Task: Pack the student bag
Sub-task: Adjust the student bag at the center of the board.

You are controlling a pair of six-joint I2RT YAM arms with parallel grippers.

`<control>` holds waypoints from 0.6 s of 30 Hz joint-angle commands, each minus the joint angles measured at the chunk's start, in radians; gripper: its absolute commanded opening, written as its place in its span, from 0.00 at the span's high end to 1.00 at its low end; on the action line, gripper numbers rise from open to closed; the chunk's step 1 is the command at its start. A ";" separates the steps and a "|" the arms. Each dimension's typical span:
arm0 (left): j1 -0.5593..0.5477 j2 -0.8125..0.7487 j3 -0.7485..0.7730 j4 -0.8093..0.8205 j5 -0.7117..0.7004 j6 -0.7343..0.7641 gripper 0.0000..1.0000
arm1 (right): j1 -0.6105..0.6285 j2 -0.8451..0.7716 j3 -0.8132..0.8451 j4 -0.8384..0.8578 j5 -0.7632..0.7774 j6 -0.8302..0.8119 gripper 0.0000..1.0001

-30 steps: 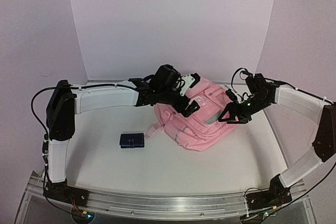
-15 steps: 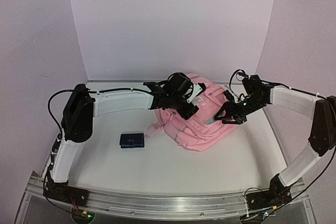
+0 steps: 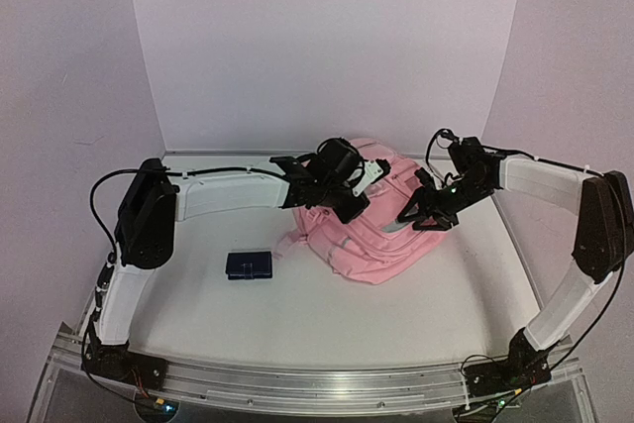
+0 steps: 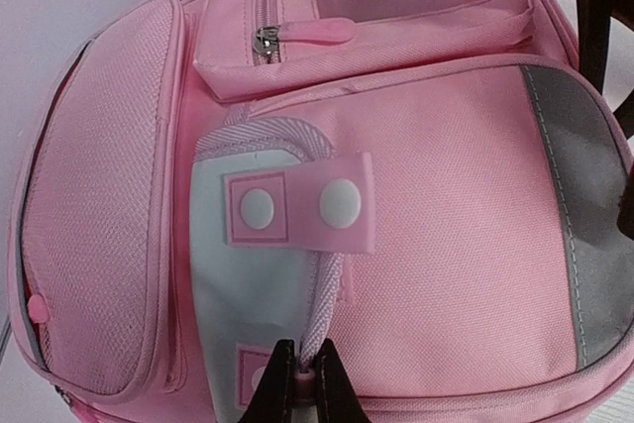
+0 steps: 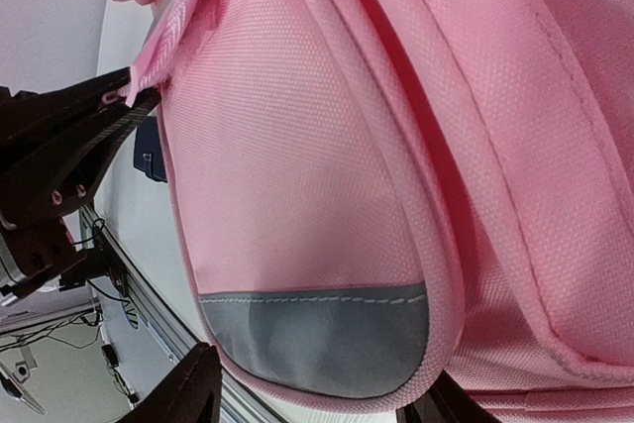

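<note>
Top external view.

- Student bag (image 3: pixel 371 235): lies on the white surface (image 3: pixel 297 314), right of centre and towards the back wall, between the two arms.
- Left hand (image 3: pixel 347 207): over the bag's left upper part.
- Right hand (image 3: pixel 411 220): at the bag's right side, by a grey patch.
- Dark blue flat case (image 3: pixel 248 264): on the surface, left of the bag and apart from it.

Left wrist view.

- Left hand (image 4: pixel 304 378): fingers (image 4: pixel 282 388) drawn close together, pinching the bag's woven pink edge trim.
- Bag face, from the top: small zip pocket (image 4: pixel 367 17); pale panel crossed by a pink snap strap (image 4: pixel 297 207) with two round studs; mesh side pocket (image 4: pixel 99 195) at left; grey panel (image 4: pixel 584 235) at right.

Right wrist view.

- Right hand (image 5: pixel 317 378): fingers (image 5: pixel 188 393) spread wide, with the grey band (image 5: pixel 317 334) of a front flap filling the gap between them. Whether they press the fabric cannot be told.
- Left hand (image 5: pixel 124 96): at the left edge, clamped on the pink trim.
</note>
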 commanded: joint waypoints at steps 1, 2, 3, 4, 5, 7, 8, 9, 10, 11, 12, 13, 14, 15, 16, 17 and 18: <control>0.002 -0.095 -0.058 0.039 0.156 -0.018 1.00 | 0.013 0.023 0.050 0.044 0.051 -0.002 0.48; 0.001 -0.111 -0.069 0.050 0.200 -0.028 1.00 | 0.013 0.026 0.047 0.041 0.065 -0.008 0.52; 0.000 -0.125 -0.080 0.057 0.221 -0.037 1.00 | 0.013 0.026 0.042 0.039 0.071 -0.014 0.59; 0.000 -0.137 -0.094 0.063 0.234 -0.049 1.00 | 0.012 0.024 0.035 0.038 0.080 -0.018 0.65; 0.001 -0.152 -0.103 0.069 0.241 -0.059 1.00 | 0.012 0.020 0.028 0.037 0.085 -0.023 0.70; 0.000 -0.177 -0.120 0.080 0.248 -0.078 1.00 | 0.013 0.006 0.013 0.028 0.102 -0.042 0.84; 0.000 -0.189 -0.127 0.085 0.249 -0.088 1.00 | 0.013 0.000 0.008 0.023 0.111 -0.053 0.92; 0.001 -0.198 -0.135 0.087 0.254 -0.101 1.00 | 0.013 -0.005 0.005 0.009 0.127 -0.064 1.00; 0.002 -0.210 -0.141 0.088 0.256 -0.113 1.00 | 0.013 -0.010 0.005 -0.005 0.138 -0.080 1.00; 0.002 -0.220 -0.145 0.088 0.258 -0.125 1.00 | 0.012 -0.016 0.003 -0.024 0.149 -0.102 1.00; 0.004 -0.229 -0.150 0.088 0.253 -0.137 1.00 | 0.012 -0.020 -0.001 -0.041 0.163 -0.121 1.00; 0.010 -0.238 -0.155 0.087 0.250 -0.153 1.00 | 0.012 -0.025 -0.006 -0.055 0.177 -0.138 1.00; 0.018 -0.248 -0.160 0.087 0.247 -0.173 1.00 | 0.013 -0.033 -0.019 -0.065 0.193 -0.156 1.00; 0.030 -0.255 -0.164 0.088 0.241 -0.195 1.00 | 0.013 -0.040 -0.034 -0.072 0.209 -0.171 1.00; 0.046 -0.259 -0.167 0.088 0.230 -0.218 1.00 | 0.012 -0.048 -0.049 -0.076 0.226 -0.183 1.00; 0.070 -0.262 -0.168 0.085 0.205 -0.250 1.00 | 0.012 -0.054 -0.062 -0.080 0.247 -0.191 1.00; 0.091 -0.263 -0.169 0.081 0.186 -0.291 1.00 | 0.012 -0.061 -0.077 -0.083 0.268 -0.199 1.00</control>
